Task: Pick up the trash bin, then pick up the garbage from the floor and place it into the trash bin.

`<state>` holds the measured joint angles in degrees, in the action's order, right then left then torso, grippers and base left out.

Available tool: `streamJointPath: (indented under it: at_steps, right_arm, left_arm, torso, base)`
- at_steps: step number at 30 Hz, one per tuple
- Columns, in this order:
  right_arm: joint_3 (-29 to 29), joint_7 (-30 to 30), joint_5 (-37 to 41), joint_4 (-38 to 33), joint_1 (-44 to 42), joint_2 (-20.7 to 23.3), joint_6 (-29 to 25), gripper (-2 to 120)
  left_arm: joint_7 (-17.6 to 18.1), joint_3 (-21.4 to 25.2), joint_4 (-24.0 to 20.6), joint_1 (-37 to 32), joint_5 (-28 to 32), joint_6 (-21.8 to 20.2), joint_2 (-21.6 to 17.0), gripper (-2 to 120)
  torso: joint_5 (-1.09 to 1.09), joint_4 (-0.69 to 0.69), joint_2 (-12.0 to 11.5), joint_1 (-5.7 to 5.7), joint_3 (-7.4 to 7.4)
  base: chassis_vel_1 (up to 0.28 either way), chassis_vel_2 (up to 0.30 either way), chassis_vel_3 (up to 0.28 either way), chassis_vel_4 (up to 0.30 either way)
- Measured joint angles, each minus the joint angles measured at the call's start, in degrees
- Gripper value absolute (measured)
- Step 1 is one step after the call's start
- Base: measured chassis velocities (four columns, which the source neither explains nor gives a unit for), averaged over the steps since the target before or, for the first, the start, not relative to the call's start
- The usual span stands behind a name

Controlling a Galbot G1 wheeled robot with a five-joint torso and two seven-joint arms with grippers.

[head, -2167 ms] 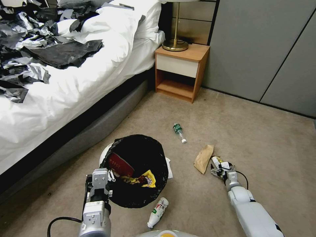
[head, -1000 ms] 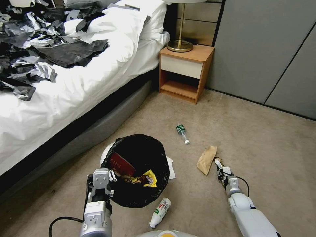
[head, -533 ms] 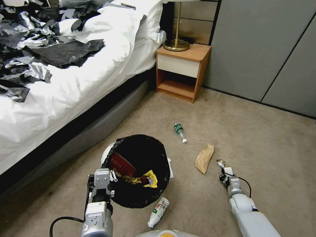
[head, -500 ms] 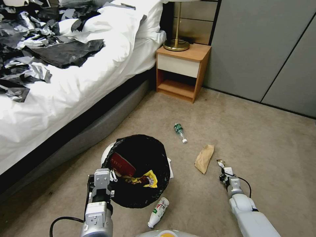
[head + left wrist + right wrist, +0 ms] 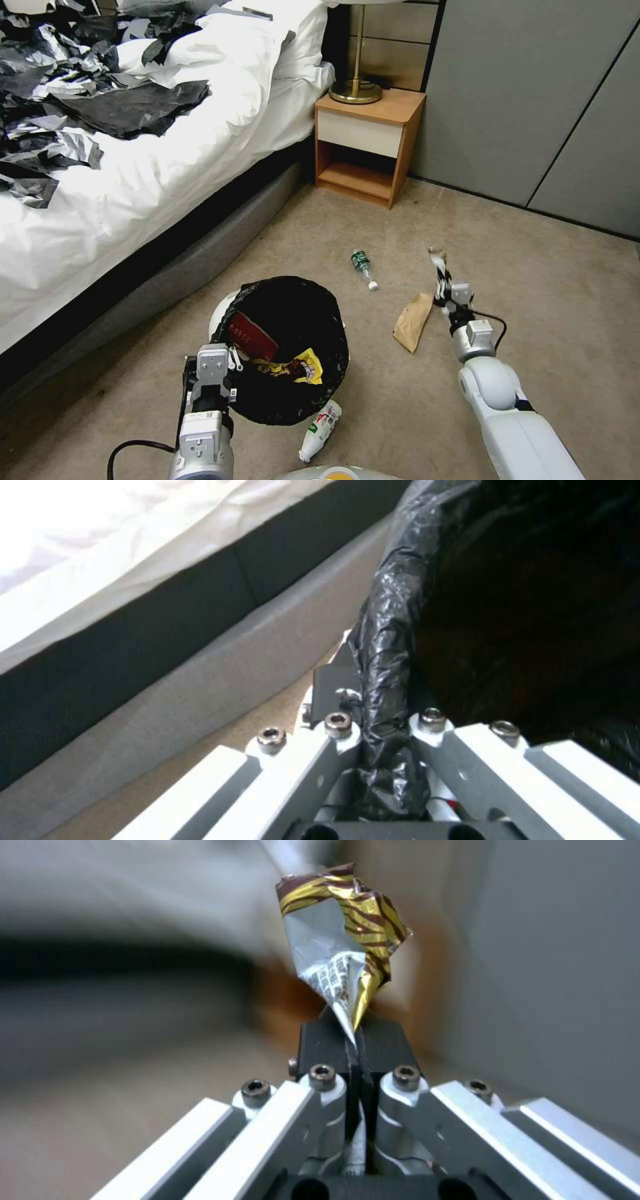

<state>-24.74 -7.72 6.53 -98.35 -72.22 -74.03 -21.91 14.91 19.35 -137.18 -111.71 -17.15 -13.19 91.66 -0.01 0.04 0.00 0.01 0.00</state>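
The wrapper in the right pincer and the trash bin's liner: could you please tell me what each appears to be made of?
The wrapper looks like thin metallised foil film: glossy gold with brown stripes, silvery inside, sharply creased. The right pincer pinches its lower edge. The trash bin liner looks like thin black plastic: crinkled, shiny, bunched over the rim where the left pincer clamps it.

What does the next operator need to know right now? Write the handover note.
Left gripper: shut on the bin's lined rim, holding it beside the bed.
Right gripper: shut on a gold striped wrapper, raised above the floor to the right of the brown bag.
Done: a red packet and a yellow wrapper are in the bin.
Left: drop the held wrapper in; then the brown bag, the green-label bottle, the white bottle by the bin, and a tissue peeking out at the bin's right side.
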Motion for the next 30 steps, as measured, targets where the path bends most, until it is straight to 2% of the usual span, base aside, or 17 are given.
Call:
streamJointPath:
  at_steps: [1,2,4,6,7,8,9,10,12,16,20,30]
  right_arm:
    - [1.2,-3.2,0.7,-4.7,-1.2,0.2,-1.8,0]
    - [1.2,-3.2,0.7,-4.7,-1.2,0.2,-1.8,0]
    - [4.1,-7.8,1.1,-10.0,-3.1,0.6,-3.8,0]
    - [6.8,-10.2,0.3,-13.3,-4.3,1.2,-5.0,0]
    - [6.8,-10.2,0.3,-13.3,-4.3,1.2,-5.0,0]
    - [8.7,-10.8,-0.6,-14.4,-4.9,1.6,-5.2,0]
    - [10.5,-11.0,-1.4,-15.0,-5.3,2.0,-5.3,0]
    - [10.5,-11.0,-1.4,-15.0,-5.3,2.0,-5.3,0]
    - [14.7,-10.9,-3.7,-14.8,-5.8,2.8,-5.6,0]
    - [19.0,-10.2,-6.0,-13.0,-5.9,3.2,-5.6,0]
    - [21.7,-10.2,-7.3,-11.2,-5.5,2.6,-4.6,0]
    - [24.1,-9.0,-7.6,-6.7,-3.7,1.4,-2.4,0]
  left_arm:
    - [0.0,0.0,0.1,0.0,0.0,0.1,0.0,0]
    - [0.0,0.0,0.1,0.0,0.0,0.1,0.0,0]
    - [0.0,0.0,0.1,0.0,0.0,0.1,0.0,0]
    - [0.0,0.0,0.2,0.1,0.0,0.1,0.0,0]
    - [0.0,0.0,0.2,0.1,0.0,0.1,0.0,0]
    - [0.0,-0.1,0.2,0.1,0.0,0.1,-0.1,0]
    - [0.0,-0.1,0.2,0.1,0.0,0.1,-0.1,0]
    - [0.0,-0.1,0.2,0.1,0.0,0.1,-0.1,0]
    - [0.0,-0.3,0.3,0.2,0.0,0.1,-0.1,0]
    - [0.0,-0.5,0.5,0.2,-0.1,0.2,0.0,0]
    - [-0.1,-0.8,0.7,0.2,-0.4,0.2,0.1,0]
    - [-0.1,-1.0,0.7,0.2,-0.8,0.3,0.2,0]
  torso:
    - [-0.09,-0.04,0.0,0.0,-0.01]
    - [-0.09,-0.04,0.0,0.0,-0.01]
    - [0.07,-0.03,0.0,0.0,0.0]
    - [-0.06,-0.04,0.0,0.0,0.0]
    - [-0.06,-0.04,0.0,0.0,0.0]
    - [0.04,-0.05,0.0,0.0,0.0]
    - [0.0,-0.05,0.0,0.0,0.0]
    - [0.0,-0.05,0.0,0.0,0.0]
    - [0.01,-0.04,0.0,0.0,0.0]
    - [0.01,-0.04,0.0,-0.01,0.0]
    - [0.0,-0.05,0.0,-0.01,0.0]
    - [0.0,-0.04,0.0,-0.01,0.0]
  base:
    - [0.0,0.0,0.0,0.0]
    - [0.0,0.0,0.0,0.0]
    - [0.0,0.0,0.0,0.0]
    - [0.0,0.0,0.0,0.0]
    - [0.0,0.0,0.0,0.0]
    - [0.0,0.0,0.0,0.0]
    - [0.0,0.0,0.0,0.0]
    - [0.0,0.0,0.0,0.0]
    - [0.0,0.0,0.0,0.0]
    - [0.0,0.0,0.0,0.0]
    - [0.0,0.0,0.0,0.0]
    - [0.0,0.0,0.0,0.0]
